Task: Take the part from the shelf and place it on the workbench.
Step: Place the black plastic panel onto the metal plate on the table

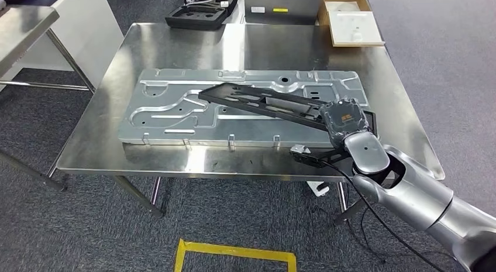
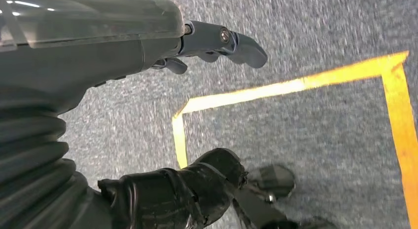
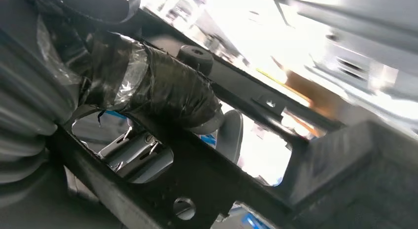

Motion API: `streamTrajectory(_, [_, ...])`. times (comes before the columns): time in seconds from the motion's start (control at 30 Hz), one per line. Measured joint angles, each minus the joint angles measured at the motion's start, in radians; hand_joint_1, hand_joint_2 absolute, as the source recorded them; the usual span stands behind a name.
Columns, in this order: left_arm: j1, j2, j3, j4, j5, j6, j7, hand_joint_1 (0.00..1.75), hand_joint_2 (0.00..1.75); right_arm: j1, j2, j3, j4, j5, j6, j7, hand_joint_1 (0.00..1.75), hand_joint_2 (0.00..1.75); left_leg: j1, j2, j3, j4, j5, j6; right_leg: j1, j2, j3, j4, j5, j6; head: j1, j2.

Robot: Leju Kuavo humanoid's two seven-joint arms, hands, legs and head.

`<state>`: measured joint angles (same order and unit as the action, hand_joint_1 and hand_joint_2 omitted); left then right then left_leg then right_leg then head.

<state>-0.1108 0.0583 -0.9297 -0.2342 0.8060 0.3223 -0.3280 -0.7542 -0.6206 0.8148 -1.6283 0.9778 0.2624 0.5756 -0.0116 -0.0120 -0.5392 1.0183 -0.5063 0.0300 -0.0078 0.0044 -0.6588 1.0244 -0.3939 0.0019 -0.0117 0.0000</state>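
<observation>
Over workbench [image 1: 117, 114], black part [image 1: 257, 99].

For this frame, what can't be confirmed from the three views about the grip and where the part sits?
- Head view: the right hand hides its own fingers behind its back, so the grip on the black part is unclear.
- Head view: whether the part touches the silver panel cannot be told.
- Right wrist view: glare washes out the background.
- Left wrist view: motion blur; the left hand hangs over carpet.

Part [image 1: 263, 101] is held over panel [image 1: 175, 108] on workbench [image 1: 111, 149]; boxes [image 1: 351, 20] behind.
</observation>
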Motion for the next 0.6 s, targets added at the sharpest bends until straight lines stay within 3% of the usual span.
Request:
streamTrajectory(0.07, [0.000, 0.000, 0.000, 0.000, 0.003, -0.005, 0.003, 0.00, 1.75, 0.007, -0.008, -0.011, 0.010, -0.005, -0.003, 0.020, 1.75, 1.75, 0.002, 0.003, -0.015, 0.039, -0.023, -0.010, -0.003, -0.001, 0.011, -0.005, -0.003, -0.009, 0.000, 0.000])
streamTrajectory(0.17, [-0.002, 0.000, 0.000, 0.000, 0.011, -0.027, 0.003, 0.00, 1.75, 0.022, -0.019, -0.033, 0.039, -0.014, -0.018, 0.044, 1.75, 1.75, 0.008, 0.005, -0.118, 0.217, -0.088, -0.023, -0.003, -0.002, 0.015, -0.005, -0.009, -0.017, -0.001, 0.000])
streamTrajectory(0.2, [-0.001, 0.000, 0.000, 0.000, 0.014, -0.040, 0.002, 0.00, 1.75, 0.030, -0.022, -0.041, 0.053, -0.019, -0.025, 0.050, 1.75, 1.75, 0.009, 0.005, -0.151, 0.260, -0.095, -0.025, -0.003, -0.002, 0.017, -0.004, -0.013, -0.017, -0.001, 0.000])
streamTrajectory(0.23, [0.001, 0.000, 0.000, 0.000, 0.017, -0.053, 0.000, 0.00, 1.75, 0.038, -0.025, -0.050, 0.068, -0.023, -0.029, 0.054, 1.31, 1.31, 0.010, 0.005, -0.167, 0.268, -0.085, -0.026, -0.003, -0.001, 0.021, -0.003, -0.017, -0.017, -0.001, 0.000])
streamTrajectory(0.27, [0.003, 0.000, 0.000, 0.000, 0.020, -0.068, -0.003, 0.00, 1.75, 0.048, -0.028, -0.057, 0.085, -0.027, -0.032, 0.057, 0.87, 0.87, 0.011, 0.006, -0.165, 0.238, -0.054, -0.026, -0.003, -0.001, 0.026, -0.001, -0.022, -0.016, -0.001, 0.000])
streamTrajectory(0.33, [0.005, 0.000, 0.000, 0.000, 0.025, -0.093, -0.007, 0.00, 1.75, 0.064, -0.034, -0.070, 0.122, -0.035, -0.032, 0.063, 0.00, 0.00, 0.011, 0.006, -0.125, 0.114, 0.028, -0.020, -0.003, -0.001, 0.039, 0.003, -0.032, -0.012, 0.000, 0.000])
streamTrajectory(0.37, [0.005, 0.001, 0.000, 0.000, 0.027, -0.103, -0.009, 0.00, 1.75, 0.070, -0.036, -0.075, 0.144, -0.041, -0.032, 0.065, 0.00, 0.00, 0.009, 0.006, -0.106, 0.058, 0.045, -0.015, -0.002, -0.001, 0.042, 0.004, -0.035, -0.009, -0.001, 0.000])
streamTrajectory(0.4, [0.003, 0.002, 0.000, 0.000, 0.028, -0.110, -0.010, 0.00, 1.31, 0.074, -0.038, -0.079, 0.166, -0.047, -0.031, 0.066, 0.00, 0.00, 0.007, 0.005, -0.094, 0.025, 0.052, -0.010, -0.002, -0.001, 0.042, 0.005, -0.038, -0.004, -0.001, 0.000])
streamTrajectory(0.47, [0.002, 0.003, 0.000, 0.000, 0.028, -0.118, -0.010, 0.00, 0.44, 0.086, -0.040, -0.084, 0.209, -0.064, -0.031, 0.067, 0.00, 0.00, 0.003, 0.004, -0.088, 0.011, 0.049, -0.001, -0.001, -0.001, 0.043, 0.004, -0.041, 0.007, 0.000, 0.000])
streamTrajectory(0.5, [0.003, 0.002, 0.000, 0.000, 0.029, -0.120, -0.009, 0.00, 0.00, 0.094, -0.041, -0.087, 0.227, -0.076, -0.031, 0.067, 0.00, 0.00, 0.005, 0.004, -0.082, 0.008, 0.062, 0.004, -0.001, -0.001, 0.045, 0.004, -0.043, 0.013, 0.000, 0.000])
streamTrajectory(0.57, [0.004, 0.002, 0.000, 0.000, 0.029, -0.116, -0.003, 0.00, 0.00, 0.107, -0.044, -0.096, 0.258, -0.112, -0.034, 0.068, 0.00, 0.00, 0.009, 0.005, -0.072, -0.004, 0.072, 0.012, -0.002, 0.000, 0.039, 0.026, -0.063, 0.022, 0.002, 0.000])
streamTrajectory(0.6, [0.002, 0.001, 0.000, 0.000, 0.029, -0.109, 0.004, 0.00, 0.00, 0.112, -0.046, -0.102, 0.272, -0.133, -0.036, 0.067, 0.00, 0.00, 0.011, 0.006, -0.069, -0.008, 0.075, 0.016, -0.003, -0.001, 0.021, 0.065, -0.087, 0.026, 0.003, 0.000])
